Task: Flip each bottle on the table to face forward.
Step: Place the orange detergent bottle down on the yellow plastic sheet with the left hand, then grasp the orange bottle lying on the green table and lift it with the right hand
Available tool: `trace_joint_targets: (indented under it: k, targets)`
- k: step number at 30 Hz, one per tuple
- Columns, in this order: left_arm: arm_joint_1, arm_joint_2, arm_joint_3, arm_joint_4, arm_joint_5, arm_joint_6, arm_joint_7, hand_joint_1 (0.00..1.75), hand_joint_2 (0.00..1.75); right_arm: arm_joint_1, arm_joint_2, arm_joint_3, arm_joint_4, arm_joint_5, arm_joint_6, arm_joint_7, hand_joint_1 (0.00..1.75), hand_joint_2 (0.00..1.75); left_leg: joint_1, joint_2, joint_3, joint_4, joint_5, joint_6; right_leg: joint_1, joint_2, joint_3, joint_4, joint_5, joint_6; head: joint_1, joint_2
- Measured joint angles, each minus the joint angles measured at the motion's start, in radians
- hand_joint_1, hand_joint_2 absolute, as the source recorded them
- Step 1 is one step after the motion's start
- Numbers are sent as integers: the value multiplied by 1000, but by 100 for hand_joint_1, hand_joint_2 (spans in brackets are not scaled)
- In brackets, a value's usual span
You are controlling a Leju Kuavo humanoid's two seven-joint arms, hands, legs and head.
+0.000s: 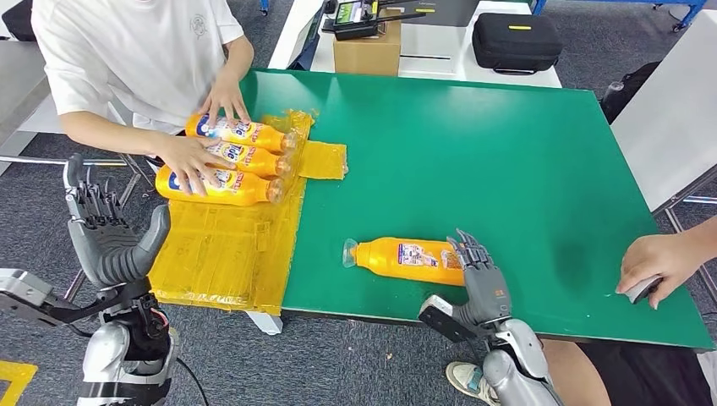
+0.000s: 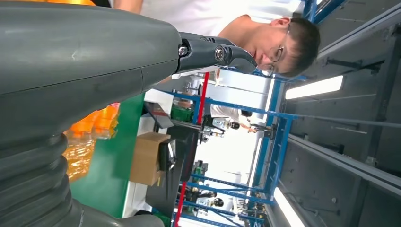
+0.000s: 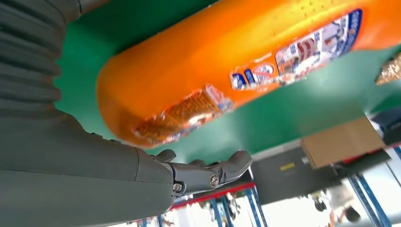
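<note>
One orange bottle (image 1: 397, 258) lies on its side near the front edge of the green table (image 1: 473, 152), cap pointing left, a small label patch facing up. My right hand (image 1: 484, 283) is at the bottle's base end, fingers extended beside it and not wrapped around it. In the right wrist view the bottle (image 3: 227, 61) is close, with a strip of green between it and my thumb (image 3: 208, 172). My left hand (image 1: 110, 241) is raised off the table's left side, fingers apart and holding nothing; the left wrist view shows this hand (image 2: 94, 61) close up.
Three orange bottles (image 1: 241, 156) lie side by side on a yellow mat (image 1: 220, 245) at the table's left, with a person's hands on them. Another person's hand (image 1: 664, 262) rests at the right edge. A cardboard box (image 1: 366, 51) and a black case (image 1: 516, 41) stand behind the table.
</note>
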Motion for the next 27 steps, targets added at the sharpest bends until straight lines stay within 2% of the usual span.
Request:
trace_joint_targets:
  k: [7, 14, 23, 27]
  targets:
    - [-28, 0, -24, 31, -3, -5, 15, 0, 175, -107, 24, 1, 128, 18, 33, 1, 0, 175, 0, 0, 1, 0, 1, 0, 0, 0, 0, 0, 0, 0, 0, 0]
    - [-41, -1, -27, 47, -3, -5, 19, 0, 175, -154, 36, 4, 191, 40, 27, 10, 0, 175, 0, 1, 1, 0, 0, 0, 0, 0, 0, 0, 0, 0, 0, 0]
    - [-51, -1, -40, 66, -4, -15, 51, 0, 175, -239, 42, 49, 296, 110, 37, 82, 0, 175, 0, 1, 1, 0, 1, 0, 0, 0, 1, 0, 1, 0, 0, 0]
    - [-50, -1, -42, 72, -3, -15, 73, 0, 175, -279, 49, 65, 338, 122, 117, 140, 2, 175, 0, 2, 1, 0, 1, 0, 0, 0, 1, 0, 1, 0, 0, 0]
